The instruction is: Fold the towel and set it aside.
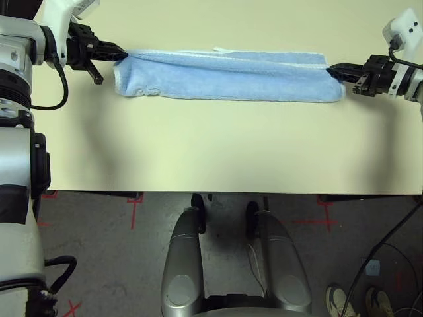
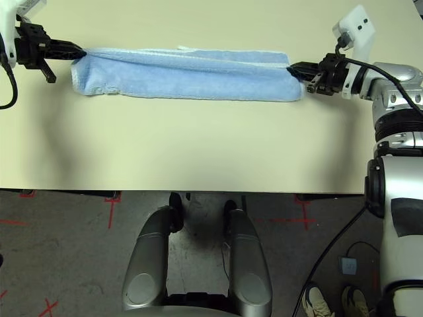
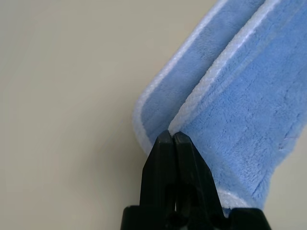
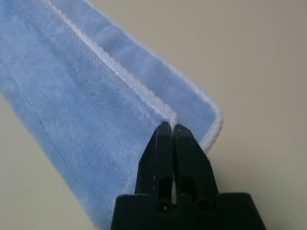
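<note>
**Towel folded once, held at both ends**

Head view: the towel (image 1: pixel 228 76) lies as a long doubled strip far across the surface (image 1: pixel 211 152).

Left wrist: the left end effector (image 3: pixel 173 136) pinches one corner.

Right wrist: the right end effector (image 4: pixel 171 127) clamps the opposite corner.

Further folding and setting aside remain.

Light blue towel (image 1: pixel 228 76) with white stitched edging on a cream table (image 1: pixel 211 152).

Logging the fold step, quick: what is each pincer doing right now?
Left pincer: closed, pinching a corner of the towel at its edge.
Right pincer: closed, pinching the towel's corner at the opposite end.
</note>
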